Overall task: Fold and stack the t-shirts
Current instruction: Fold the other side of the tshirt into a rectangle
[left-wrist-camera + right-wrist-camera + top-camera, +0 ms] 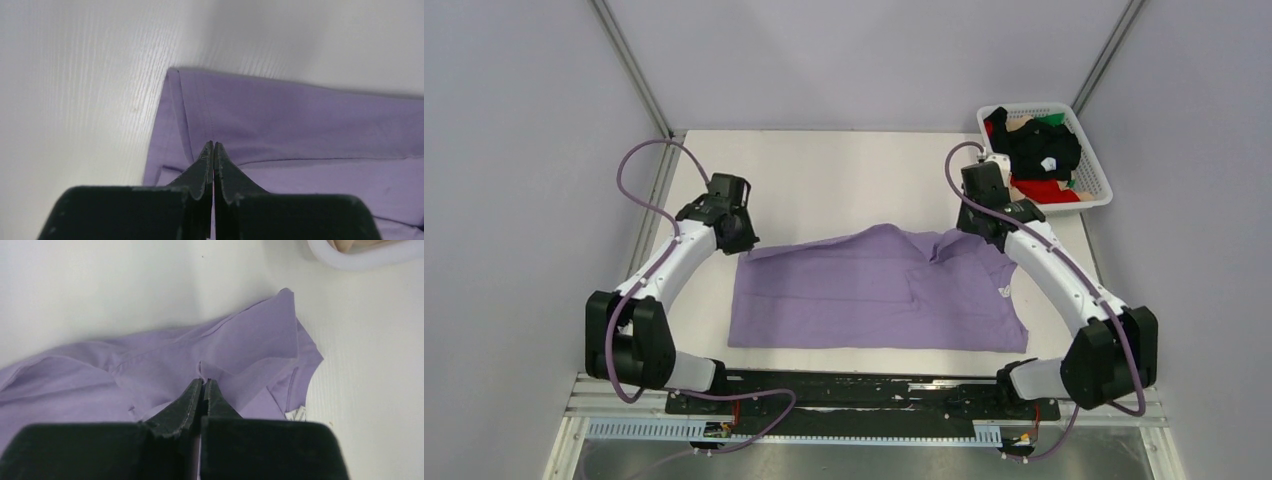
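A lavender t-shirt (pixel 874 290) lies partly folded in the middle of the table, its white neck label (pixel 1004 291) near the right edge. My left gripper (pixel 744 244) is shut, its tips (pixel 214 146) raised above the table by the shirt's far left corner hem; no cloth shows pinched there. My right gripper (pixel 957 238) is shut on a small pucker of the shirt (pixel 150 360) at the far right, tips (pixel 202 382) well behind and left of the label (pixel 298 413). More t-shirts, black (pixel 1044 150), red (pixel 1044 190), green (pixel 1054 118) and beige (pixel 1024 125), are heaped in a basket.
The white lattice basket (pixel 1096 198) stands at the far right corner of the table, just behind my right wrist; its rim (pixel 360 257) shows in the right wrist view. Grey walls enclose the table on three sides. Bare white tabletop (pixel 824 180) lies behind the shirt.
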Tool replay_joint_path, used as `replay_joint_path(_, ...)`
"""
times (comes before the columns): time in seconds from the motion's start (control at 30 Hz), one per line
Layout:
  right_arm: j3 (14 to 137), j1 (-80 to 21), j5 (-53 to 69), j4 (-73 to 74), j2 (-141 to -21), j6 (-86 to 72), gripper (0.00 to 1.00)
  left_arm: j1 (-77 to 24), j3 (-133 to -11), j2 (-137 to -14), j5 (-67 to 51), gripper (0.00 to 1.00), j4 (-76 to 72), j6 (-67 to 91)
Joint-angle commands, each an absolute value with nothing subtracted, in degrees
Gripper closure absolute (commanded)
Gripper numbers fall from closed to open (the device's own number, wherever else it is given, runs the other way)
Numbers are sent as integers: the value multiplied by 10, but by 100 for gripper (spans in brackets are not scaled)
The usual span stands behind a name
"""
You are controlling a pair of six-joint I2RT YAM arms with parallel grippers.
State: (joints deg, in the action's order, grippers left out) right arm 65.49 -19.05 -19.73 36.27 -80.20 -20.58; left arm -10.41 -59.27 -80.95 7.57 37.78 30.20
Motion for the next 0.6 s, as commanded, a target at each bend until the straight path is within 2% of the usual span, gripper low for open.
replay_joint_path(0.0,633,-202,-210,434,-736,-240,100,-105,-574,-760,94,100,393,325)
replay_joint_path(0.33,603,-216,-189,556,-659,-295,99,-105,-538,-690,140,100,414,354)
replay_joint_path(0.57,619,-247,-162,623,-662,-326,98,-105,-515,-687,142,100,409,363)
